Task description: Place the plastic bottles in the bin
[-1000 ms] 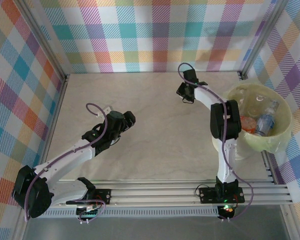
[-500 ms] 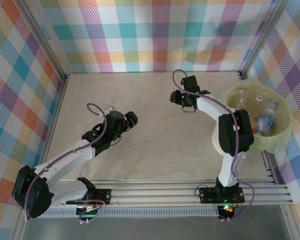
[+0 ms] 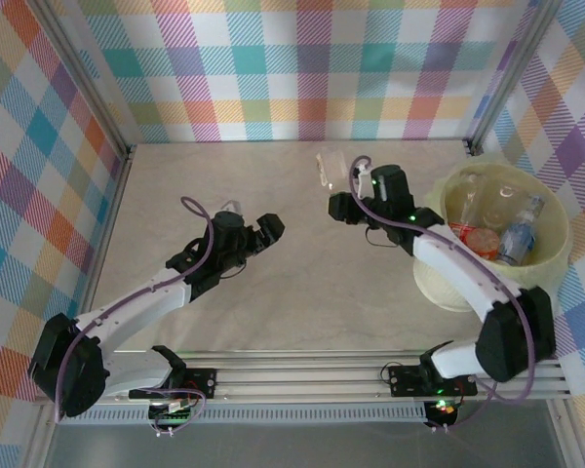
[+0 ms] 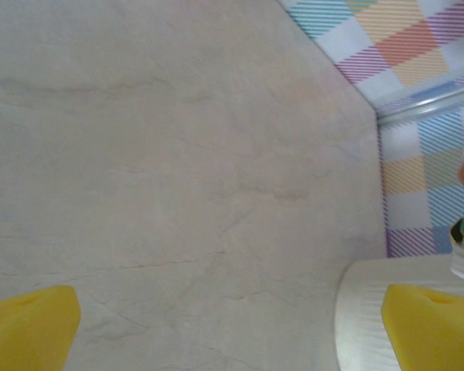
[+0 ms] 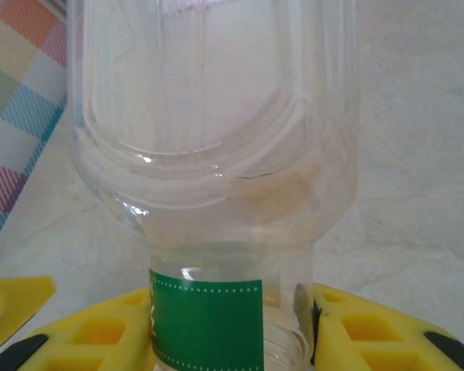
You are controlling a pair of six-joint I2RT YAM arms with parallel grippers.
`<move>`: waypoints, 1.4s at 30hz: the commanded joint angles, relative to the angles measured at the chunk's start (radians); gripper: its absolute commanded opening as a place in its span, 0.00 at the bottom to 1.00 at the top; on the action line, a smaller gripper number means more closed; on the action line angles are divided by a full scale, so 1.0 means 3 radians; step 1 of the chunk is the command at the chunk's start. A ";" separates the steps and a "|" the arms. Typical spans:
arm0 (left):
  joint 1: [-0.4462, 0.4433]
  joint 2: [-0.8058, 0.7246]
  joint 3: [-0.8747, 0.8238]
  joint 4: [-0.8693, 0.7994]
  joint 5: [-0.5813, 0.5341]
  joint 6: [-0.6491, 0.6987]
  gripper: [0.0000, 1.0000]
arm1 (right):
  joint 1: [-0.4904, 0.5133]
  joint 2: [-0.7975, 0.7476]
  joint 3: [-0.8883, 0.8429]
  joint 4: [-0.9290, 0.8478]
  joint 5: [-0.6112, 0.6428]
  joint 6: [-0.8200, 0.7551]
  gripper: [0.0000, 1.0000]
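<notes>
**Overhead view, read left to right.** The left gripper (image 3: 267, 229) hovers over the middle-left of the pale table (image 3: 166, 195). In its wrist view we see its 2 yellow pads (image 4: 31, 328) spread wide with only bare tabletop between them, so its jaws stand apart and carry nothing.

Right of centre, toward the far edge, a clear bottle (image 3: 329, 168) is clamped in the right gripper (image 3: 339, 193). The right wrist view confirms the grip. The yellow fingers (image 5: 89, 332) press on either side of the bottle's neck, at its green label band (image 5: 209, 321), and the transparent body extends away from the camera. The bottle is lifted clear of the tabletop. It lies left of the bin (image 3: 439, 283) and not over it.

The bin stands at the table's right edge, beside the plaid wall (image 3: 565, 117). Inside it we count at least 4 bottles (image 3: 520, 239): 1 with a blue label, 1 with a red-orange label, and 2 clear ones toward the far side.
</notes>
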 commanded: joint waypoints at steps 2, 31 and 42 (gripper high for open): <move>-0.0067 0.0117 0.0219 0.0444 0.0403 0.0123 1.00 | 0.0008 -0.0483 -0.0084 -0.0170 -0.0118 -0.0207 0.22; -0.0427 0.1078 0.1090 0.1215 0.1234 0.0301 1.00 | -0.0376 -0.1603 0.0697 -0.1891 0.3183 -0.0876 0.23; -0.0423 0.1100 0.1120 0.1040 0.1162 0.0281 1.00 | -0.1476 -0.1418 0.0983 -0.2677 0.2721 -0.1031 0.24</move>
